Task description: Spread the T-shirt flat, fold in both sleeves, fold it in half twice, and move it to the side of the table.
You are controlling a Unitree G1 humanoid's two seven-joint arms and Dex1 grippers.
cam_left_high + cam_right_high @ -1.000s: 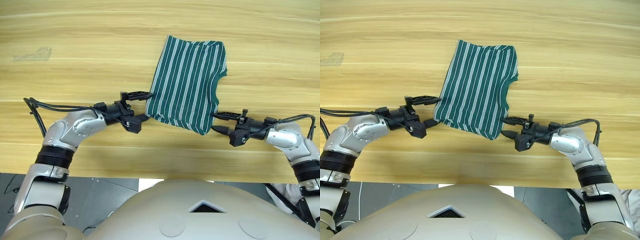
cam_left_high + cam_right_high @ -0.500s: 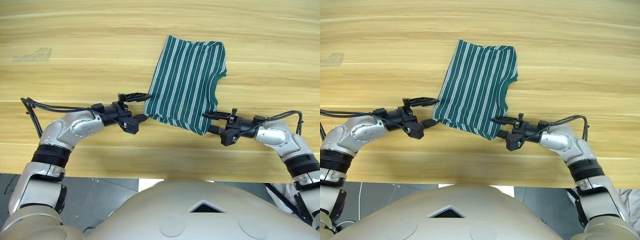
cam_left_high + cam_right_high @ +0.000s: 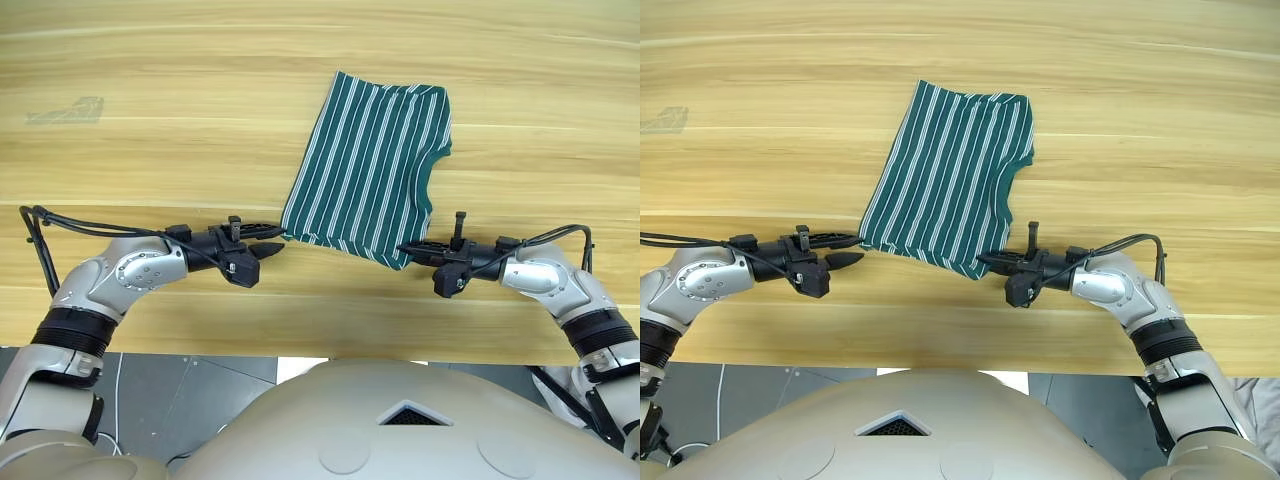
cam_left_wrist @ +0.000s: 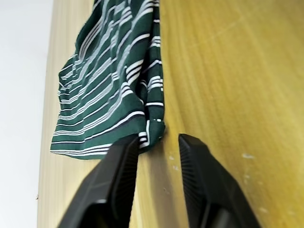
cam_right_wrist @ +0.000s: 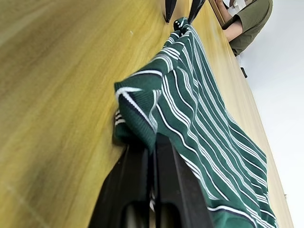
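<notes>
Pinching the shirt [image 3: 375, 170] at 5 o'clock with my right gripper [image 3: 404, 248]; left gripper [image 3: 278, 240] gapes at 7, gotta clamp first.

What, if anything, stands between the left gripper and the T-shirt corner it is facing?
Nothing visible does: the left gripper is open at a near corner of the T-shirt, one finger on each side.

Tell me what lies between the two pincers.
The near hem of the T-shirt spans from the left pincer to the right pincer, in both eye views.
</notes>
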